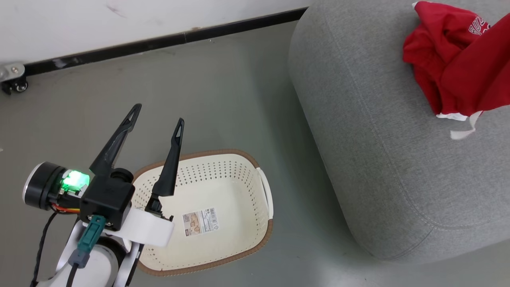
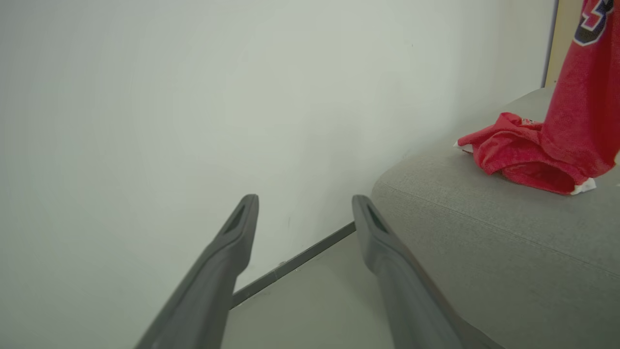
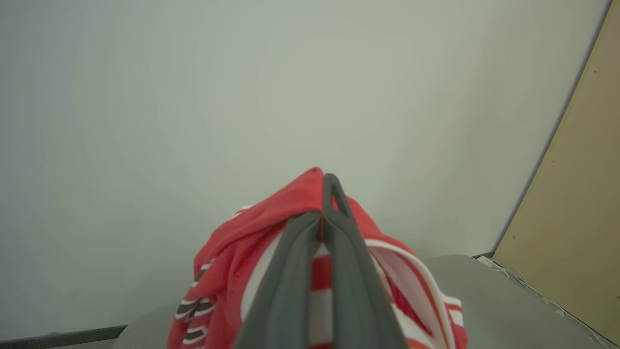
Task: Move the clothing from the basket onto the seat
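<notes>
Head view: the left gripper (image 1: pixel 159 113) stands at 8 o'clock with its jaws wide apart and nothing between them, poised over the far-left rim of the laundry basket (image 1: pixel 261 181). The basket sits on the floor at 6 o'clock, and its bottom is bare but for a barcode label (image 1: pixel 200 221). The grey seat (image 1: pixel 378 159) fills the frame from 1 to 4 o'clock. At 2 o'clock the red shorts (image 1: pixel 428 48) lie crumpled on it with a white tie trailing, and the red jersey (image 1: pixel 478 75) hangs in front of them

Left wrist view: the left gripper (image 2: pixel 305 201) points at the white wall with its fingers parted. At 3 o'clock the shorts (image 2: pixel 513 155) rest on the seat (image 2: pixel 484 232), near its rounded edge. The jersey (image 2: pixel 581 97) dangles above them, its hem reaching down to the heap

Right wrist view: the right gripper (image 3: pixel 320 198) is clamped on the jersey (image 3: pixel 227 261), and striped trim spills down both sides of the closed fingers. The seat (image 3: pixel 489 291) lies below at 5 o'clock

The step in hand looks like setting the jersey down. To do it well, lower until most of the cloth is piled on the cushion, well in from the edge, and only then open. After that, lift straight up so the trim doesn't snag on a finger and get dragged off
</notes>
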You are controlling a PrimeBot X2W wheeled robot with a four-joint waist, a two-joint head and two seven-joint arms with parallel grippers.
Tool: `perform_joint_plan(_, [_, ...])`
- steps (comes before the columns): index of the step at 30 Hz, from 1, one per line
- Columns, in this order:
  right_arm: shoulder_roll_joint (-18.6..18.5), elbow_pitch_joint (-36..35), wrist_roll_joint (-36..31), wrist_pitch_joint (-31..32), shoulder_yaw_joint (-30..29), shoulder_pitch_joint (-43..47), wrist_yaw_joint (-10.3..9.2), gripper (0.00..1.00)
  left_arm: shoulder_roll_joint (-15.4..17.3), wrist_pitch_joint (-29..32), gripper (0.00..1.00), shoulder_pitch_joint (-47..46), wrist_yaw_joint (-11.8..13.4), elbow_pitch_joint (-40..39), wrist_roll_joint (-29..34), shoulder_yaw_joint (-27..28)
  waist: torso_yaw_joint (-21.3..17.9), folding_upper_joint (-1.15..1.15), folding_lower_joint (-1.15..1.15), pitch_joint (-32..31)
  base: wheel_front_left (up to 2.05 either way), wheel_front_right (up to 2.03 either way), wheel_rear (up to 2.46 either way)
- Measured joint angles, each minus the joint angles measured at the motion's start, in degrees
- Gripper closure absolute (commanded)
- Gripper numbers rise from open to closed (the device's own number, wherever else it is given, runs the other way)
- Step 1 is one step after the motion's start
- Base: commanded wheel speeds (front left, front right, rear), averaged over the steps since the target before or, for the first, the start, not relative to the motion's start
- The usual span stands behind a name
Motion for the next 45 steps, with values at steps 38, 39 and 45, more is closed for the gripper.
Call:
perform_joint_plan(38, [10.49, 23.2, -3.25, -9.32, 1.82, 8.32, 0.0, 1.0, 0.77, 3.49, 0.0, -4.26, -0.29, -2.18, 2.44, -1.46, 1.3, 0.0, 0.0, 5.74, 0.0, 0.0, 0.0])
perform_joint_plan(39, [10.77, 23.42, -3.25, -9.33, 1.86, 8.36, 0.0, 1.0, 0.75, 3.49, 0.0, -4.26, -0.29, -2.09, 2.44, -1.47, 1.19, 0.0, 0.0, 5.68, 0.0, 0.0, 0.0])
perform_joint_plan(45, [12.0, 24.26, -2.99, -10.04, 2.37, 8.4, 0.0, 0.04, 0.55, 3.49, 0.0, -4.26, -0.29, -1.72, 2.43, -1.62, 0.52, 0.0, 0.0, 5.16, 0.0, 0.0, 0.0])
